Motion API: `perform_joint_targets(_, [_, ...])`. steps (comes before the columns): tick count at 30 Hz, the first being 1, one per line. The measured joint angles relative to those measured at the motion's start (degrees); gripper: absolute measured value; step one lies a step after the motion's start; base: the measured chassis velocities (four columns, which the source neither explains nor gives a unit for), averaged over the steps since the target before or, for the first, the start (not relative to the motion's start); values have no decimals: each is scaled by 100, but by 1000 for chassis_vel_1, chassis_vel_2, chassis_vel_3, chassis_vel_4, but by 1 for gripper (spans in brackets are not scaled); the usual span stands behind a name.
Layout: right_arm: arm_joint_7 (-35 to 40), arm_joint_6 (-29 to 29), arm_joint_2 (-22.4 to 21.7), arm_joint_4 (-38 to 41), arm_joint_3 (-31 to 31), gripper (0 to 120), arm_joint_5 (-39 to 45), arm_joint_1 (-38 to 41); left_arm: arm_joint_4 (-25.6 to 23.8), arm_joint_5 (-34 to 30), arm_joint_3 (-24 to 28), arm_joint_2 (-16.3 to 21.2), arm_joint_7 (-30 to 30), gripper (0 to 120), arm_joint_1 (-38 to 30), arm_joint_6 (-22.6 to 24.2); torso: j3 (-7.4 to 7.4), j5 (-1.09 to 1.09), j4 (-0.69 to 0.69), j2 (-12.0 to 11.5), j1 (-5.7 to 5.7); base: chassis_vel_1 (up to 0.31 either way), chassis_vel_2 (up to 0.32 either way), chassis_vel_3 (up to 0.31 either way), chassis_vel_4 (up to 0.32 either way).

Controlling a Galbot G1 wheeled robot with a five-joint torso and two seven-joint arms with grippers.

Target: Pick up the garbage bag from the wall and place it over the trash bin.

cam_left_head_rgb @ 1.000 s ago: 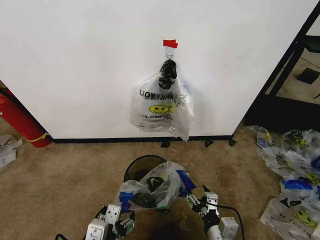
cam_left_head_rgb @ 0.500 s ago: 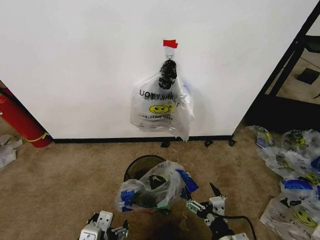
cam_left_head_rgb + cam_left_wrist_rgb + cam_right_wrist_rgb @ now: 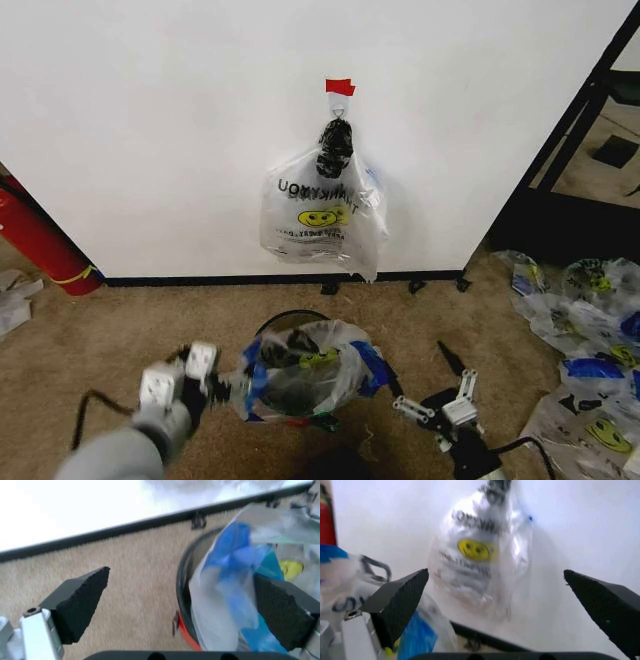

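The garbage bag (image 3: pixel 305 368), thin clear plastic with blue patches and a yellow smiley, is draped over the small dark trash bin (image 3: pixel 283 322), which stands on the carpet in front of the white wall (image 3: pixel 150 130). My left gripper (image 3: pixel 180 368) is open just left of the bin. In the left wrist view its pads (image 3: pixel 80 603) stand wide apart around the bin's black rim (image 3: pixel 181 581) and the bag's blue patch (image 3: pixel 232 566). My right gripper (image 3: pixel 440 395) is open to the right of the bin, apart from the bag. Its wrist view faces the wall, with the bag (image 3: pixel 345 577) at the side.
A thick bundle of smiley bags (image 3: pixel 322 205) with a black knot hangs from a hook under red tape (image 3: pixel 340 87). A long red cylinder (image 3: pixel 40 240) leans at the left. A heap of like bags (image 3: pixel 590 350) lies at the right beside a black shelf frame (image 3: pixel 570 150).
The left gripper has come back to the bag's left edge. The left arm has swung up to the bin's left side. The right gripper has moved off to the right. The bag stays on the bin.
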Motion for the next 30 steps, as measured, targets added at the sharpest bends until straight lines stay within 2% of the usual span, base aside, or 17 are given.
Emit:
perform_joint_targets(5, [-296, 244, 164, 33, 220, 100, 153, -82, 1, -7, -178, 139, 66, 100, 115, 90, 0, 0, -8, 0, 0, 0, 0, 0, 0])
perform_joint_targets(7, [-339, 360, 284, 4, 369, 100, 170, -202, 4, 101, -92, 210, -110, 100, 346, 271, -1, 0, -4, 0, 0, 0, 0, 0, 0])
perform_joint_targets(11, [-342, 416, 372, -57, 457, 100, 152, -259, 4, 135, 91, 208, -379, 100, 545, 433, -1, -2, -8, 0, 0, 0, 0, 0, 0])
perform_joint_targets(13, [-333, 418, 435, -60, 478, 100, 135, -285, 5, 237, 208, 195, -580, 100, 679, 485, -1, 0, -3, 0, 0, 0, 0, 0, 0])
perform_joint_targets(16, [-293, 418, 554, -27, 515, 100, 103, -352, 5, 25, -138, 243, -702, 99, 727, 497, -1, -3, -7, 0, 0, 0, 0, 0, 0])
perform_joint_targets(18, [-268, 412, 575, -28, 516, 100, 99, -357, 5, -445, -754, 297, -718, 99, 701, 495, -1, -1, -7, 0, 0, 0, 0, 0, 0])
perform_joint_targets(19, [-268, 412, 575, -28, 516, 100, 99, -357, 5, -445, -754, 297, -718, 99, 701, 495, -1, -1, -7, 0, 0, 0, 0, 0, 0])
perform_joint_targets(20, [-257, 400, 573, -42, 503, 100, 103, -343, 5, -935, -1253, 334, -752, 99, 641, 494, -1, 0, -6, 0, 0, 0, 0, 0, 0])
perform_joint_targets(23, [-241, 365, 535, -61, 467, 100, 141, -298, 4, -1803, -1876, 422, -808, 100, 403, 500, -1, -1, -5, 1, 0, 0, 0, 0, 0])
perform_joint_targets(27, [-211, 321, 499, -65, 465, 100, 168, -270, 4, -2032, -1935, 516, -810, 100, 245, 512, -1, 0, -7, 1, 0, 0, 0, 0, 0])
perform_joint_targets(30, [-149, 296, 482, -83, 541, 100, 212, -274, 4, -1948, -1650, 490, -777, 100, 444, 664, -1, 0, -6, 1, 0, 0, 0, 0, 0])
